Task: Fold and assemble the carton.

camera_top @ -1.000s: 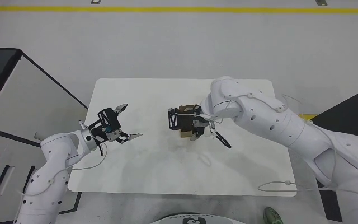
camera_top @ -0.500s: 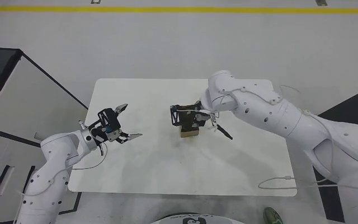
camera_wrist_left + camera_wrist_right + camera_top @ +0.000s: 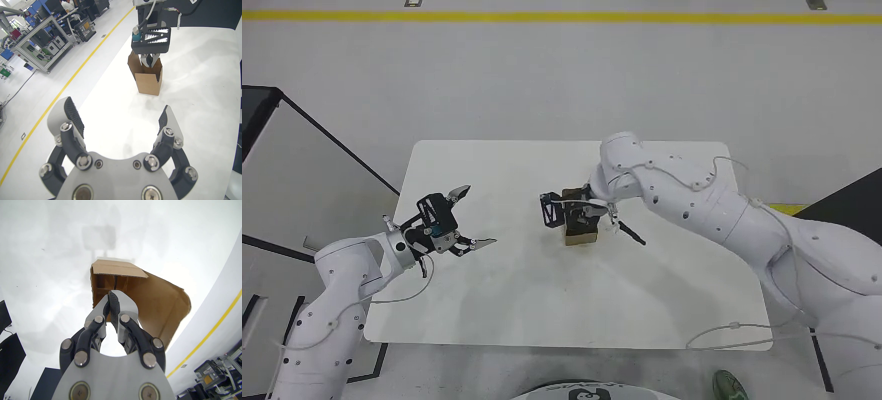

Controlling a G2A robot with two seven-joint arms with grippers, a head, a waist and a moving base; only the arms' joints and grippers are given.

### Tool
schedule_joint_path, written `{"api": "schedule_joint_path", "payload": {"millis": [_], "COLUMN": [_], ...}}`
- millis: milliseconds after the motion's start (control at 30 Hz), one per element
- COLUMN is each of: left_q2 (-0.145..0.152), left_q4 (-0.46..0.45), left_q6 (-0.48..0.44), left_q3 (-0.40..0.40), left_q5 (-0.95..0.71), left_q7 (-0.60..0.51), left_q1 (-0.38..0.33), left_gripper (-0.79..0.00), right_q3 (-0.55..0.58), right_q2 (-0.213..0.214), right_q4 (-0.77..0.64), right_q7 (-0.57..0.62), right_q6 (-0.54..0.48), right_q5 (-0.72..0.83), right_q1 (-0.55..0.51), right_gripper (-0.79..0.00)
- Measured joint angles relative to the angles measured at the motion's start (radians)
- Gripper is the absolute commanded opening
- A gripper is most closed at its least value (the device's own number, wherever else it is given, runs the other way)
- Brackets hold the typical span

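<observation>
Carton (image 3: pixel 580 237) stands upright near the middle of the table (image 3: pixel 642 300), top flaps open. The right gripper (image 3: pixel 111 294), fingers pressed together, points down into it. The left gripper (image 3: pixel 118 111), spread wide, hovers near the left edge.

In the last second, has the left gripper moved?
No. The left gripper sits open at the same spot as before, just as near the left edge of the white table.
</observation>
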Motion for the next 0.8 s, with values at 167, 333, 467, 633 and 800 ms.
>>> {"api": "schedule_joint_path", "payload": {"millis": [167,333,467,633,800], "left_q2": [0.0,0.0,0.0,0.0,0.0], "left_q4": [0.0,0.0,0.0,0.0,0.0], "left_q6": [0.0,0.0,0.0,0.0,0.0], "left_q3": [0.0,0.0,0.0,0.0,0.0], "left_q5": [0.0,0.0,0.0,0.0,0.0], "left_q7": [0.0,0.0,0.0,0.0,0.0], "left_q1": [0.0,0.0,0.0,0.0,0.0], "left_gripper": [0.0,0.0,0.0,0.0,0.0], "right_q3": [0.0,0.0,0.0,0.0,0.0], "right_q2": [-0.044,-0.082,-0.106,-0.136,-0.16], "right_q4": [0.075,0.145,0.189,0.244,0.285], "right_q7": [-0.019,-0.029,-0.034,-0.036,-0.047], "right_q6": [-0.019,-0.029,-0.034,-0.036,-0.047], "right_q5": [-0.018,-0.018,-0.028,-0.04,-0.043], "right_q1": [-0.011,-0.017,-0.024,-0.031,-0.027], "right_gripper": [-0.785,-0.785,-0.785,-0.785,-0.785]}}
